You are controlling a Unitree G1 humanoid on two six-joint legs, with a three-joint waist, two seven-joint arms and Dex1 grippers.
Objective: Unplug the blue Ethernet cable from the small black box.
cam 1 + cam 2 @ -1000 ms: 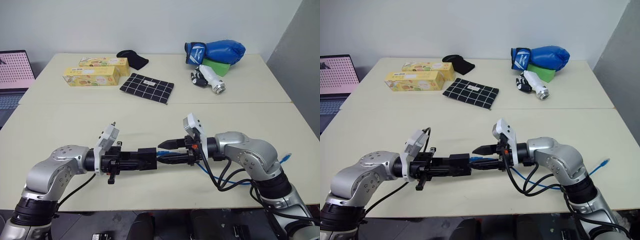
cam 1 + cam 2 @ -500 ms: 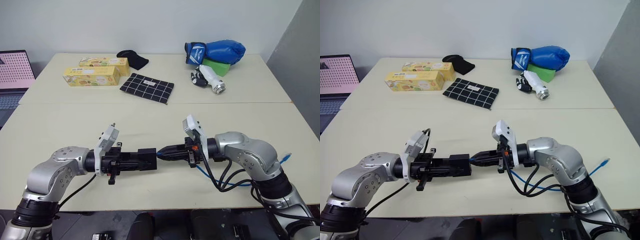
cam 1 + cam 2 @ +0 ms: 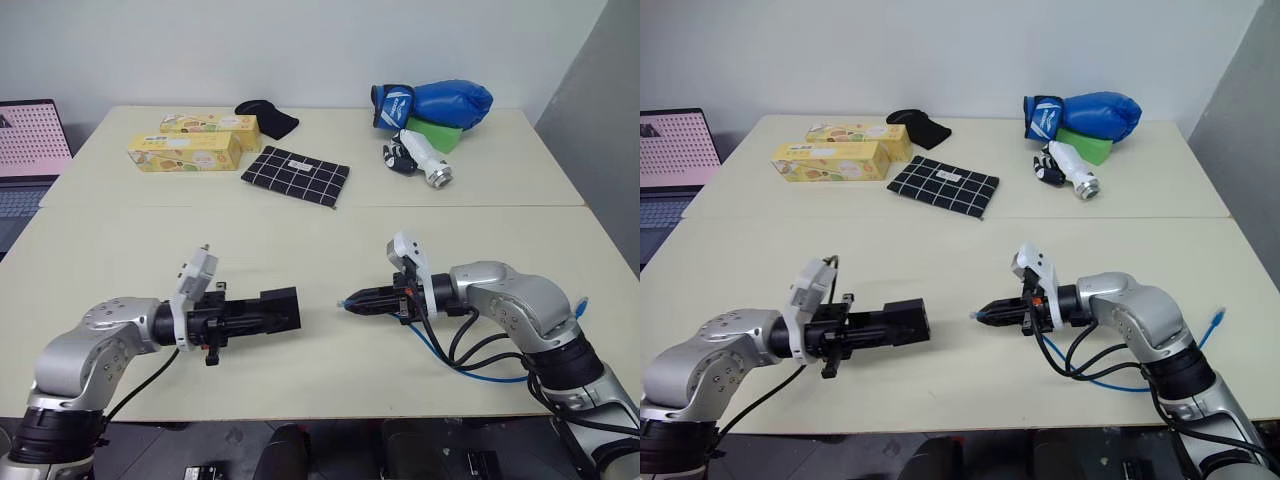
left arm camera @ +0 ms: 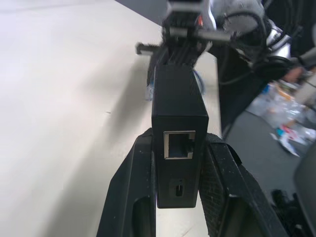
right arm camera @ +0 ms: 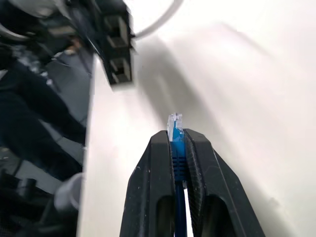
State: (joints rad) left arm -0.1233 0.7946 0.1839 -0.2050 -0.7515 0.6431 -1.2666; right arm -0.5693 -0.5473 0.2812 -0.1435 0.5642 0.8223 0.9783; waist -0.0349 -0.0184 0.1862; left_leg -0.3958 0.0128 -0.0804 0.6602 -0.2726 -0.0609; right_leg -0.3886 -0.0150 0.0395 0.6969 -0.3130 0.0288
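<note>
- The blue Ethernet cable (image 5: 176, 143) is out of the small black box (image 4: 178, 128): its clear plug sticks free past my right gripper (image 3: 350, 301), whose fingers are pinched shut on the cord just behind the plug.
- My left gripper (image 4: 178, 163) is clamped on the box's sides, holding it above the table (image 3: 300, 230) with its empty port facing the plug across an open gap.
- The rest of the cable loops down under my right arm and trails to the table's right edge, where its other plug (image 3: 580, 309) sticks up.
- Risk, as I judge it: the hanging loop could snag on my arm's black wires and tug the cord through my pinch.
- A slack left grip could also let the box drop onto the table.
</note>
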